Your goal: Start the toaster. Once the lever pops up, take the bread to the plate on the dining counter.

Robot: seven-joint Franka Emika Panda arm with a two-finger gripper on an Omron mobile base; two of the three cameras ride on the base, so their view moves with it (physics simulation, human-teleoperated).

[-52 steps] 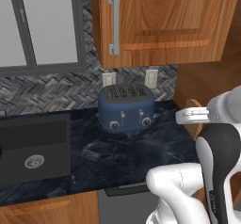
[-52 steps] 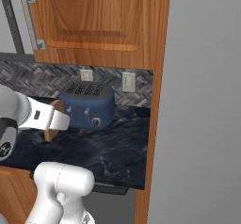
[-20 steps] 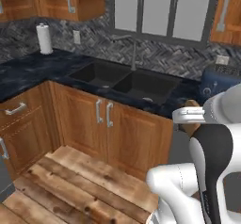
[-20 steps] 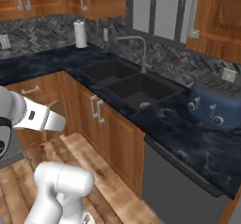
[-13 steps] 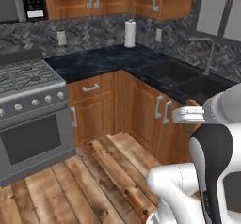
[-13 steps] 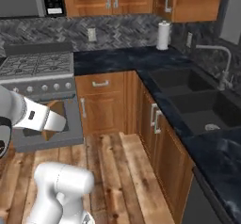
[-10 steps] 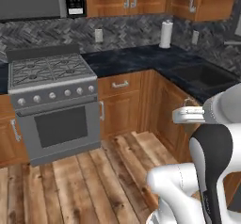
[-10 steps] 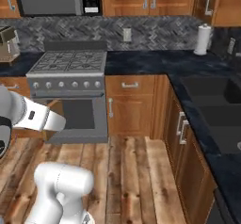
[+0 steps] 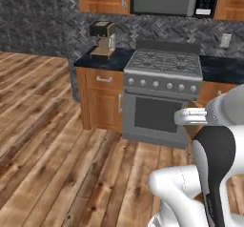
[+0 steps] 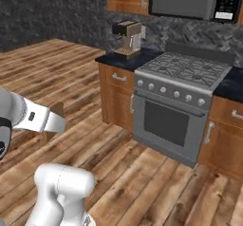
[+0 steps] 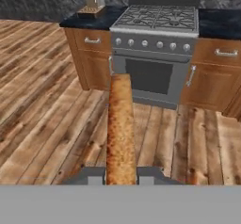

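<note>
The bread (image 11: 120, 138) — thin, golden-brown, mottled with darker patches — is seen edge-on in the hand view, clenched between the fingers (image 11: 96, 175) and carried above the wooden floor (image 9: 52, 140). Beyond it a stove (image 9: 159, 92) is faced, with a coffee machine (image 9: 103, 39) on the counter at its left. Since half a second ago the scene has been swept rightward — the base has turned.

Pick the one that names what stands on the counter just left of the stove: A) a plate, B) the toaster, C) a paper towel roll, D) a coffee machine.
D: a coffee machine stands on the dark counter left of the stove, while the pincer holds the bread.
</note>
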